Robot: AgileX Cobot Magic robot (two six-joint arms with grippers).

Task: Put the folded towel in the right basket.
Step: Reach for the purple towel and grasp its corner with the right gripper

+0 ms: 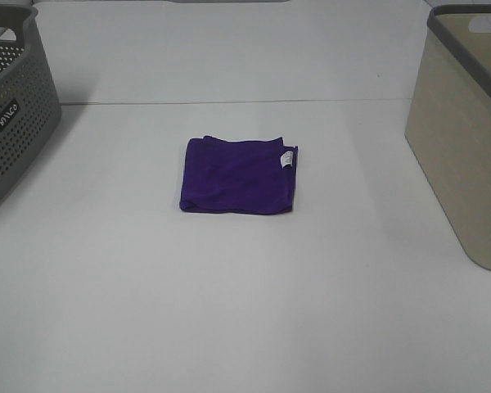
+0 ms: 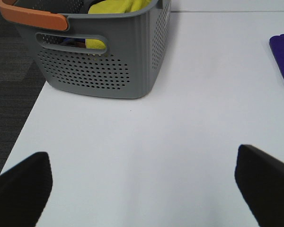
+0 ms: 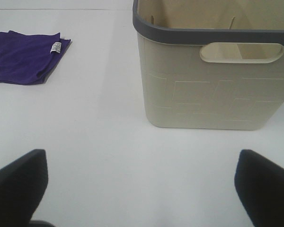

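The folded towel [image 1: 239,175] lies untouched mid-frame, well apart from the right basket [image 1: 461,131], left tool [image 2: 142,189] and right tool [image 3: 142,189] both wide, empty.

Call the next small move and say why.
Probably swing the right gripper over toward the purple towel, jaws open. The towel lies folded and untouched mid-table, the gripper is open and empty facing the beige basket, and that basket stands on this arm's side.

I see a grey perforated plastic basket [image 1: 20,123] w/ orange handle [image 2: 33,19] at left of white tabletop [image 1: 245,311], yellow cloth [image 2: 118,5] inside.
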